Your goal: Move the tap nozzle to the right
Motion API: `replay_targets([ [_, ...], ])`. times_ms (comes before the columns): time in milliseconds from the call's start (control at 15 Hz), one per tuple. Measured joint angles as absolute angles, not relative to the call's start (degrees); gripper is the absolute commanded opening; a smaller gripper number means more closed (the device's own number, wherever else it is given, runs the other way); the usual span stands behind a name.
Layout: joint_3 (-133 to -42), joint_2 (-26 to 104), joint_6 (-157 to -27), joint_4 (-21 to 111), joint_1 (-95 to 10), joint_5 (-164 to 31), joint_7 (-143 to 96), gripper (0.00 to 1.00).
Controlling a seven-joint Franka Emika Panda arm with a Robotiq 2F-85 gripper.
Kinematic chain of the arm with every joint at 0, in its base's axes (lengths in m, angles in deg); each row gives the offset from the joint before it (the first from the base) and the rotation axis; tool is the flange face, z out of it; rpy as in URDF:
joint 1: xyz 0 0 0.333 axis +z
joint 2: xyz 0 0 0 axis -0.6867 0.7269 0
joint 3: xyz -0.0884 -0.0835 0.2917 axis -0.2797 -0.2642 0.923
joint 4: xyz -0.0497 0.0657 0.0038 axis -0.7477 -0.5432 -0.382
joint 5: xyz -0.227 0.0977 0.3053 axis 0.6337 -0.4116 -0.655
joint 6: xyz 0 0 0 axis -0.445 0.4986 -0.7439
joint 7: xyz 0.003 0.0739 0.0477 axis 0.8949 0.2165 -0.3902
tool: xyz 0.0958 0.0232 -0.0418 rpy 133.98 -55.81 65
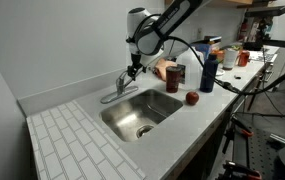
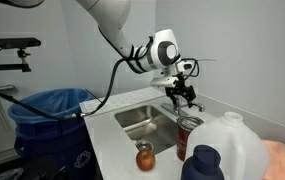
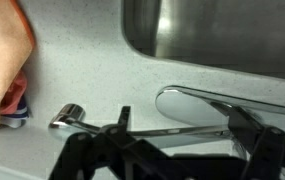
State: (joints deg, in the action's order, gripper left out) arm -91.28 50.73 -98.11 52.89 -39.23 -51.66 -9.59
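The tap nozzle point(image 1: 113, 94) is a slim chrome spout on the counter at the sink's back edge, swung aside from the steel sink basin point(image 1: 142, 112). My gripper point(image 1: 134, 68) hangs right above the tap's base and is open. In the wrist view the two black fingers point(image 3: 184, 122) stand wide apart. The slim chrome tube point(image 3: 142, 130) runs lengthwise between them, and the broad chrome base plate point(image 3: 197, 100) lies just beyond. I cannot tell whether a finger touches the metal. In an exterior view my gripper point(image 2: 182, 95) is above the tap.
A red apple point(image 1: 192, 97), a dark can point(image 1: 174, 76) and a blue bottle point(image 1: 208, 72) stand on the counter beside the sink. A white jug point(image 2: 227, 145) is close to the camera. A blue bin point(image 2: 52, 110) stands next to the counter. An orange object point(image 3: 2, 40) lies near the tap.
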Motion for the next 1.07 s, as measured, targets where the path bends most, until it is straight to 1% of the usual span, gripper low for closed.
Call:
replay_targets([
  [600,-91.9,51.7,-97.6,50.9,-39.2,-51.7,-8.5,1.00],
  [1067,-91.9,44.3,-92.9,52.3,-38.4,-49.1,-9.5,1.00],
])
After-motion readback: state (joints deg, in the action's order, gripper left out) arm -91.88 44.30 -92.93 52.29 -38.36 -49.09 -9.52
